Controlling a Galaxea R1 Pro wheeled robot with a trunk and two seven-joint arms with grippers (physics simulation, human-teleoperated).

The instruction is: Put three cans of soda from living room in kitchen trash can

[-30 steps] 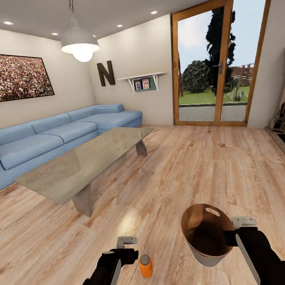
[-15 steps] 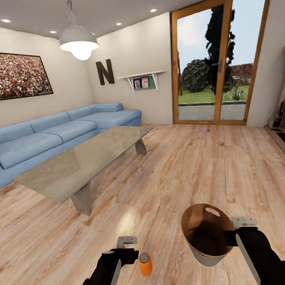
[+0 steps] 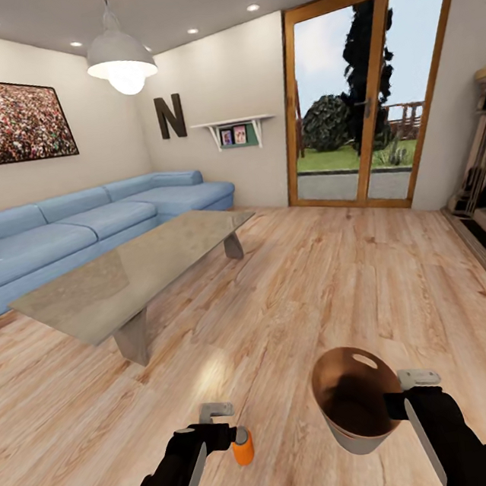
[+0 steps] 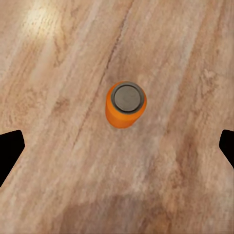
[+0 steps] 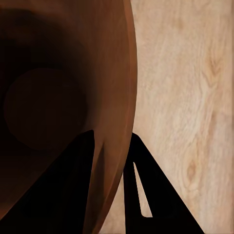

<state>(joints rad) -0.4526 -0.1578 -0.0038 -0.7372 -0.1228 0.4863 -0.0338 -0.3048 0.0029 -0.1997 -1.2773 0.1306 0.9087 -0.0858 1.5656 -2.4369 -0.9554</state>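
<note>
One orange soda can [image 3: 242, 447] standing on the plank floor [image 3: 355, 282], one copper-lined trash can [image 3: 348, 402], two grippers: left gripper [image 3: 230, 421] and right gripper [image 3: 405, 393]. One blue corner sofa [image 3: 80, 230], one glass table [image 3: 125, 278], one pendant lamp [image 3: 121, 59], one wall picture [image 3: 4, 119], one letter N [image 3: 170, 117], one wall shelf [image 3: 231, 125]. One pair of wood-framed glass doors [image 3: 366, 96].

I read just one sign: a big dark letter "N" [image 3: 170, 117] mounted on the far wall [image 3: 206, 79].
</note>
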